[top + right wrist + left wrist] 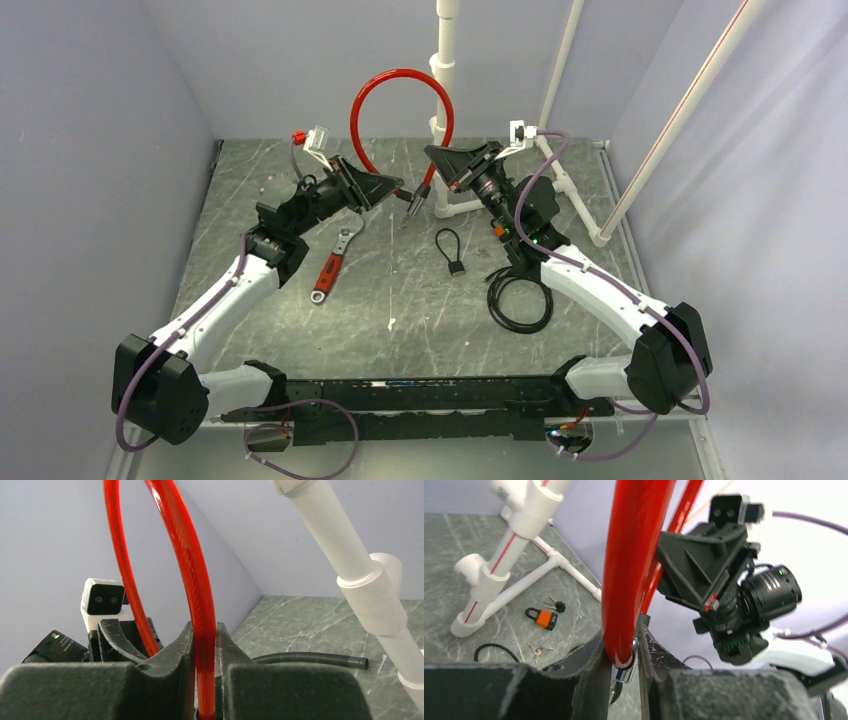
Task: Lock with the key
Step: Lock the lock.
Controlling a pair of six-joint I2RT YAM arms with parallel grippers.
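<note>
Lying on the grey-green marbled tabletop (pixel 400 330), between a red-handled adjustable wrench (pixel 333 265) and a coiled black cable (pixel 520 305), the tiny black padlock with its long, thin cable shackle (pixel 457 268) is touched by neither arm. The surface is enclosed by plain lavender walls (pixel 100 150), and a white plastic pipe frame (pixel 443 60) is set at the back. A glossy red cable loop (pixel 629 555) is clamped by the right gripper (pixel 204 640). The same loop is flanked by the left gripper (pixel 621 650), whose hold cannot be judged.

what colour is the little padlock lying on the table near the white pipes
Orange body with a black shackle; the padlock shows best in the left wrist view.
</note>
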